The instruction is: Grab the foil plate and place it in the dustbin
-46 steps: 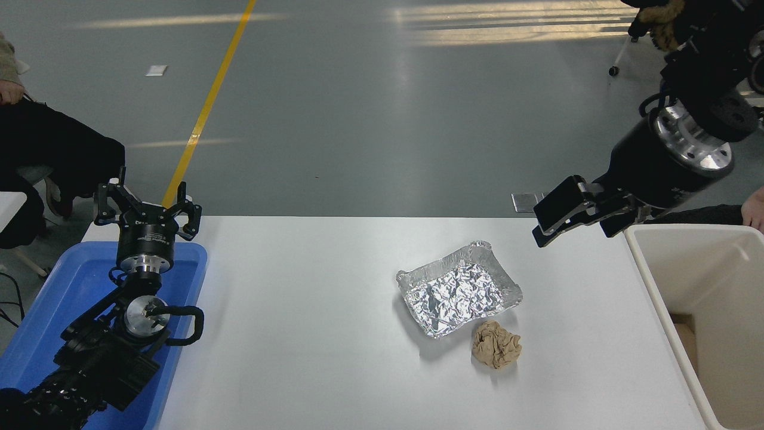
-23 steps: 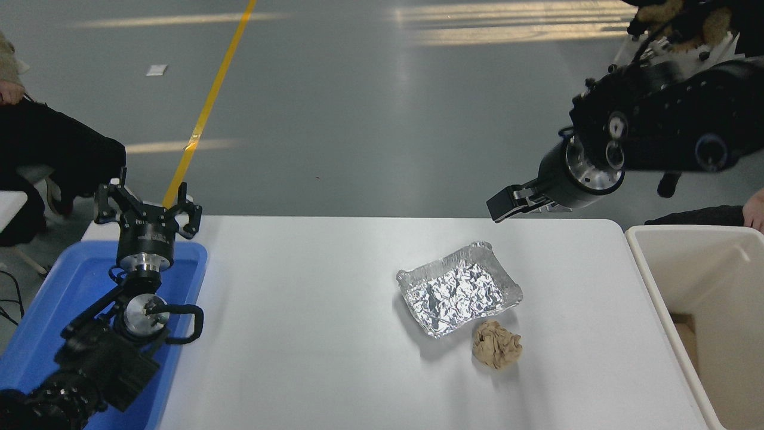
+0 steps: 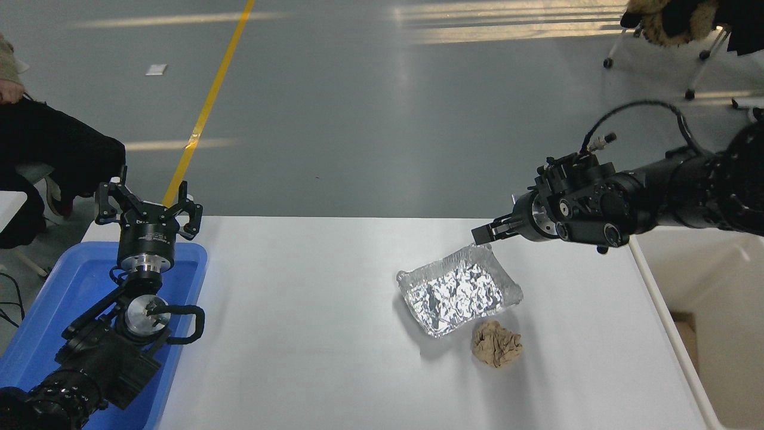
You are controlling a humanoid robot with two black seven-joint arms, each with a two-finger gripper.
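Head view: everything below is read from this one high camera, going left to right.
Person: seated at the far left, off the table; takes no part.
Blue tray: at the table's left edge.
Left gripper: parked above the blue tray's far end, its fingers splayed apart and holding nothing.
Table: white, bare across its left and middle.
Foil plate: lies flat on the table right of centre, turned at an angle, its far right corner nearest the incoming arm.
Paper ball: crumpled, tan, just beside the plate's near right edge.
Right gripper: reaches in from the right, its tip still well above the plate. Whether its jaws are parted or closed, I cannot tell.
Dustbin: cream, at the table's right edge, well apart from the plate, partly hidden by the arm.
Step, as I judge it: approach to the rim, no grasp yet.
Risk: thin foil may crumple or slip from a pinch on one corner.
Risk: a push instead of a pinch could slide the plate into the paper ball.
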